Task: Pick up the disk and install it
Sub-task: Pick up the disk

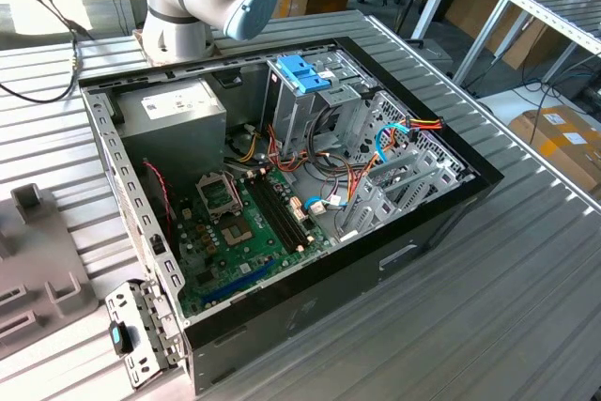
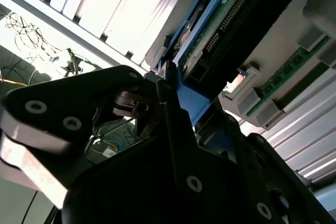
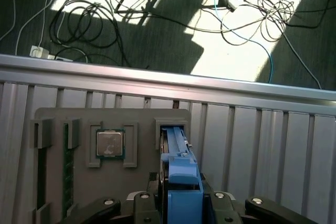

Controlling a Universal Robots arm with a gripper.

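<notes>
Disk (image 3: 178, 150) stands on edge in a slot of the grey holder (image 3: 58, 119), with the fingers (image 3: 152, 208) set either side of its blue rail. As far as both wrist views show, they are clenched on it. The disk's lower end is down in the slot, so the pickup looks caught at the grasp. The lift out and the fitting into the computer case (image 1: 404, 251) are not yet done.

The slot walls hug the disk closely on both flat sides, leaving room only along the slot itself. A processor chip (image 3: 110, 144) sits in the next pocket of the holder, near the slot but apart from it. Just past the holder the ribbed bench (image 3: 262, 140) ends at a raised edge, with loose cables (image 3: 89, 19) on the floor beyond.

In the exterior view the case lies open. Its drive cage (image 1: 300, 77), topped by a blue handle, has coloured wires (image 1: 352, 180) crowding the side toward the exterior view's right. Open bench lies around the case.
</notes>
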